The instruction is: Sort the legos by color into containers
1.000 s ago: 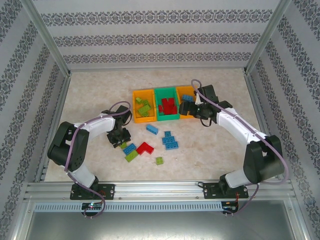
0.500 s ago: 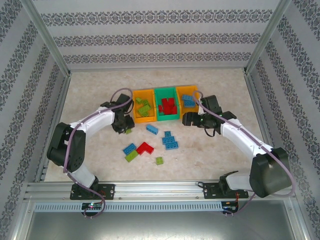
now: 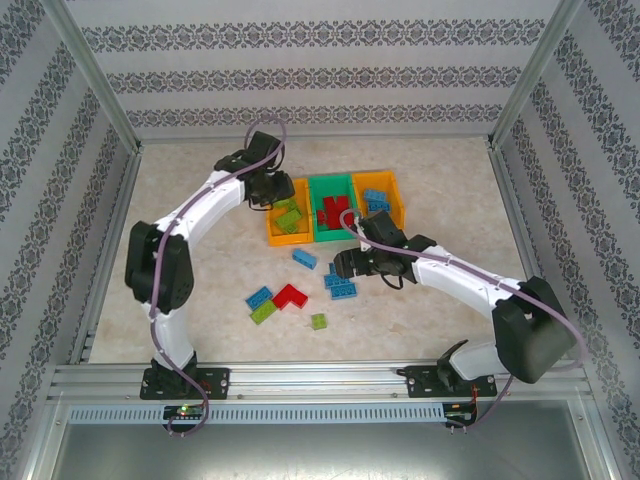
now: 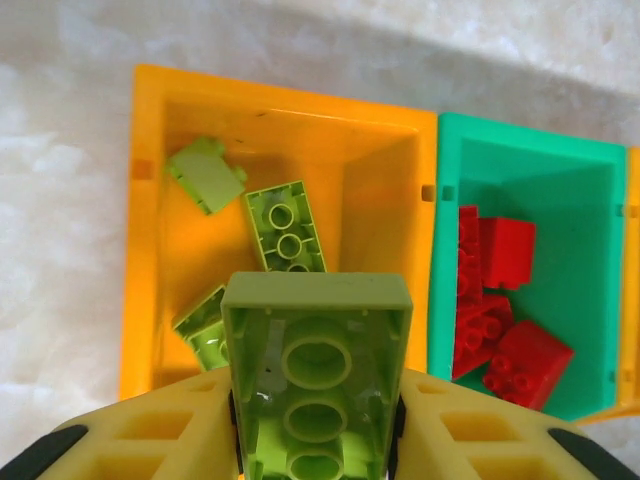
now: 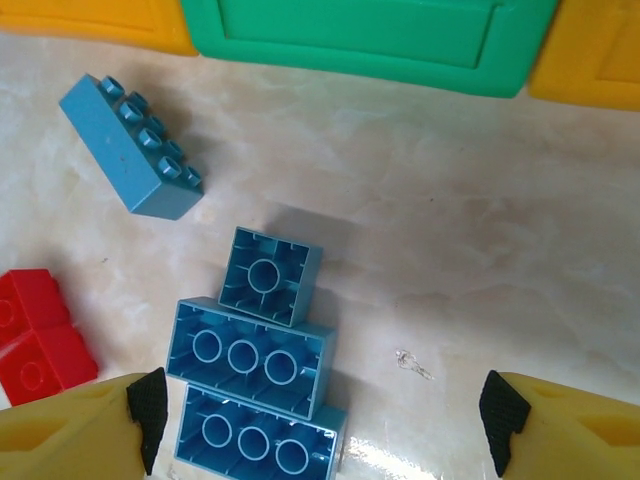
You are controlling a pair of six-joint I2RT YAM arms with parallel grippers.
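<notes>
- Pale marbled table (image 3: 213,263) under it all, taken in whole from the top camera.
- 3 joined containers (image 3: 335,238) at the far middle: left orange bin (image 4: 148,250) with lime bricks (image 4: 285,225), green bin (image 4: 540,165) with red bricks (image 4: 500,320), right orange bin (image 3: 397,208) with sorted blue pieces (image 3: 377,197). Lime and red contents crisp from the left wrist, tiny from above.
- Left gripper (image 3: 268,190) over the left orange bin, clamped on a lime lego (image 4: 316,350), hollow underside toward the wrist camera. Grip unreadable from above.
- Right gripper (image 5: 322,420) spread wide, grasping nothing, above 3 upturned blue bricks (image 5: 250,350) on the table.
- Beside those, from the right wrist: 1 blue brick (image 5: 130,145) on its side, 1 red piece (image 5: 35,335).
- From above only: 1 more blue block (image 3: 259,297), 2 loose lime blocks (image 3: 264,313).
</notes>
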